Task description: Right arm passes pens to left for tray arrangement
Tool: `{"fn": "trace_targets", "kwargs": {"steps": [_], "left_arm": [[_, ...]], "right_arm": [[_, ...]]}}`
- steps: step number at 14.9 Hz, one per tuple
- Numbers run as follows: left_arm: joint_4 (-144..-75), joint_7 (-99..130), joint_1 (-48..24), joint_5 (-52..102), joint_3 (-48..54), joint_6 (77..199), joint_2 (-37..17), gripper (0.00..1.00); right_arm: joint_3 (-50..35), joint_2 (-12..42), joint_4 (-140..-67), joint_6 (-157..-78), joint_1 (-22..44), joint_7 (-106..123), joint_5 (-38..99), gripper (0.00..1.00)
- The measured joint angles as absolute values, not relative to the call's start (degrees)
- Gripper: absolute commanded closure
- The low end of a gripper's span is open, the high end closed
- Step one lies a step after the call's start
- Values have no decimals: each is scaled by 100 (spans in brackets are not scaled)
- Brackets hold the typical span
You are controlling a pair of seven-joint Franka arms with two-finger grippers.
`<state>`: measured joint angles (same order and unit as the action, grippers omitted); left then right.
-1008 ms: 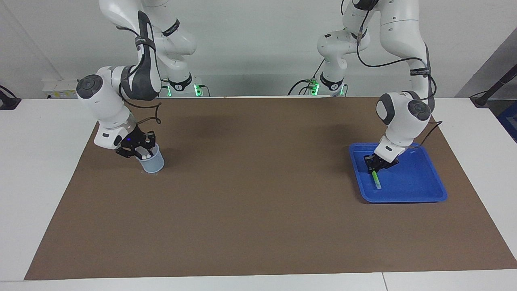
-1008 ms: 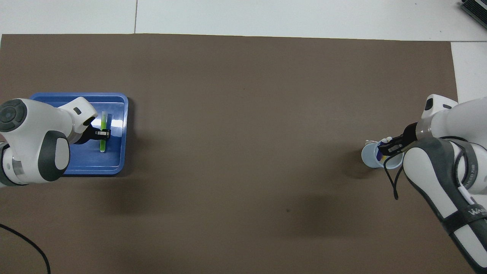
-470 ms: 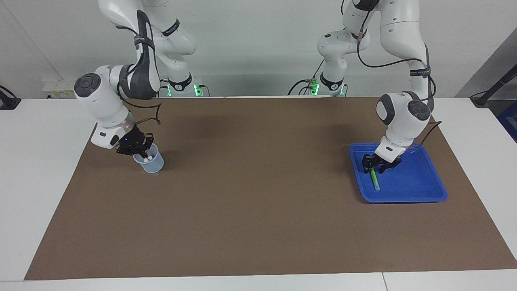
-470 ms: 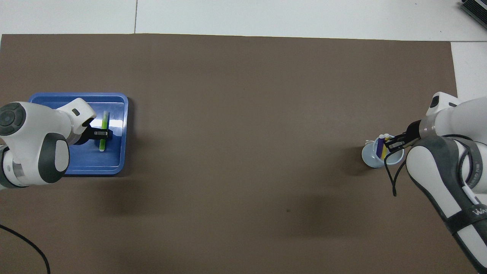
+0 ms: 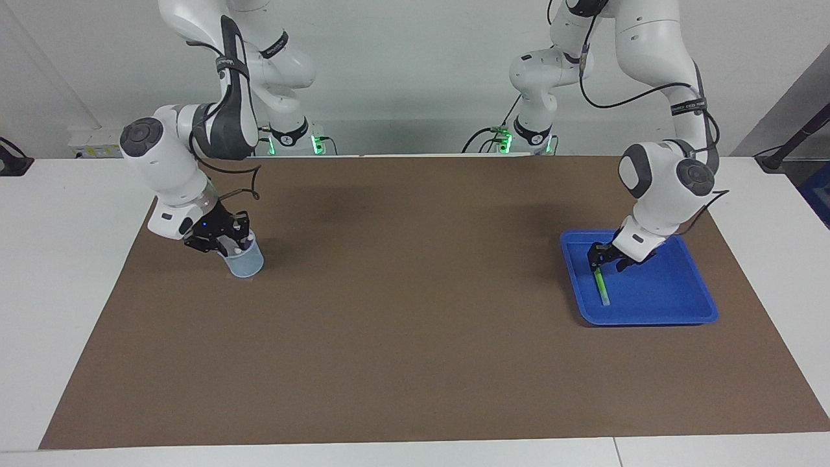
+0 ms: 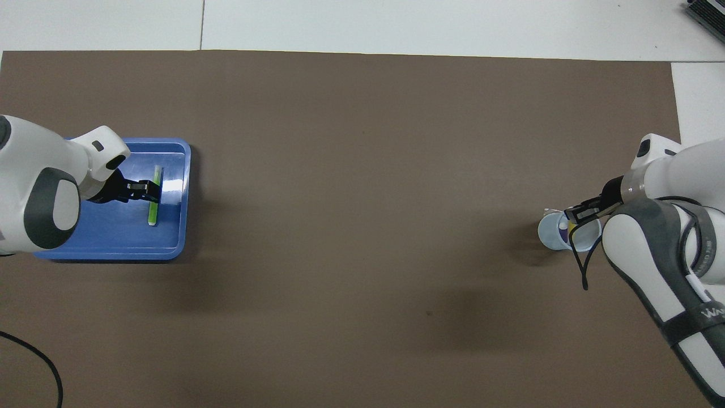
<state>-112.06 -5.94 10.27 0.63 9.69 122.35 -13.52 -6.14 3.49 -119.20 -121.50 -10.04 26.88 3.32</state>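
A green pen (image 5: 603, 288) (image 6: 153, 207) lies flat in the blue tray (image 5: 674, 305) (image 6: 113, 243), along the tray's side nearest the table's middle. My left gripper (image 5: 600, 257) (image 6: 152, 191) hangs open just over the middle of that pen. At the right arm's end of the table, my right gripper (image 5: 224, 243) (image 6: 578, 214) is tilted down at the mouth of a pale blue cup (image 5: 246, 264) (image 6: 552, 238). Two more pens (image 6: 568, 226), yellow and purple with pale tips, stand in the cup, mostly hidden by the gripper.
A brown mat (image 5: 415, 311) covers most of the white table (image 5: 65, 259). A black cable (image 6: 28, 351) lies on the mat's corner near the left arm's base. The white arms lean in over both ends of the mat.
My left gripper has let go of the green pen, which now rests in the tray, and has drawn back a little. My right gripper lifted slightly, then came down on the cup again.
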Motion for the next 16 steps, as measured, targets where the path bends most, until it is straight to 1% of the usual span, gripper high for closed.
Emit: {"fn": "trace_targets", "kwargs": {"steps": [3, 7, 8, 10, 11, 12, 13, 14, 15, 16], "left_arm": [[-10667, -391, 1025, 195, 990, 11446, -1327, 30], [-9991, 489, 996, 634, 1098, 10521, -1232, 28], [-9908, 774, 979, 830, 1116, 10364, -1145, 25], [-9851, 1453, 901, 1174, 1127, 10128, -926, 19], [-9849, 1802, 846, 1332, 1131, 10063, -811, 6], [-9849, 2115, 801, 1493, 1142, 10023, -708, 0], [-9851, 2385, 766, 1675, 1156, 10002, -612, 0], [-9851, 2598, 757, 1864, 1175, 9987, -536, 0], [-9851, 2785, 755, 2056, 1179, 9967, -466, 0], [-9852, 2949, 756, 2207, 1178, 9932, -409, 0]], "right_arm": [[-622, 384, -11848, -12159, -994, 2532, 332, 55], [-622, 429, -11844, -12165, -994, 2524, 332, 55], [-622, 439, -11849, -12165, -994, 2523, 332, 56], [-622, 448, -11885, -12214, -995, 2522, 332, 75], [-621, 451, -11904, -12248, -998, 2522, 332, 75], [-619, 454, -11916, -12259, -1000, 2522, 332, 76], [-618, 455, -11922, -12259, -1001, 2522, 332, 84], [-618, 454, -11925, -12260, -1001, 2521, 332, 97], [-618, 454, -11927, -12260, -1001, 2521, 332, 100], [-618, 454, -11927, -12260, -1001, 2521, 332, 100]]}}
